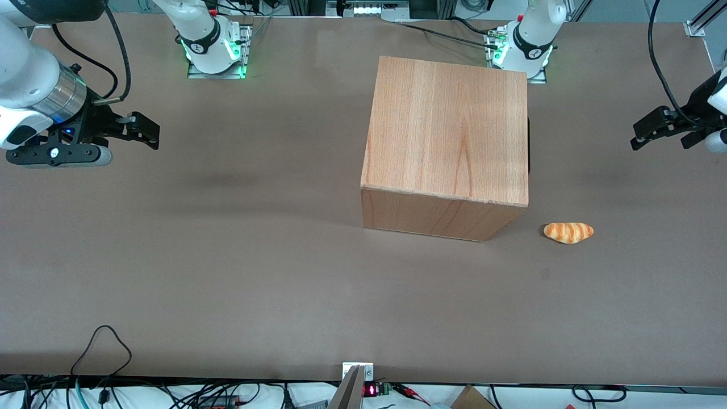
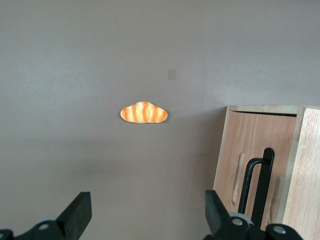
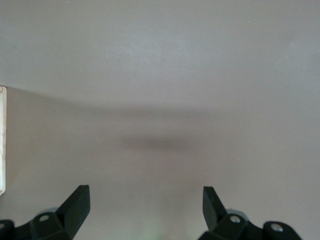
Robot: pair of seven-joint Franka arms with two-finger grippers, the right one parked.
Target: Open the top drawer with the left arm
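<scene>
The wooden cabinet (image 1: 446, 130) stands mid-table, its front turned toward the working arm's end. Only a dark sliver of that front (image 1: 529, 145) shows in the front view. In the left wrist view the top drawer's flat wooden panel (image 2: 250, 140) carries a slim black bar handle (image 2: 257, 180) and sits flush with the cabinet body. My left gripper (image 1: 639, 136) (image 2: 148, 210) hovers above the table, well away from the cabinet's front. It is open with only bare table between its fingers.
A small striped bread roll (image 1: 568, 232) (image 2: 144, 113) lies on the brown table (image 1: 227, 272), close to the cabinet's corner and nearer the front camera than my gripper. Cables run along the table's near edge (image 1: 102, 346).
</scene>
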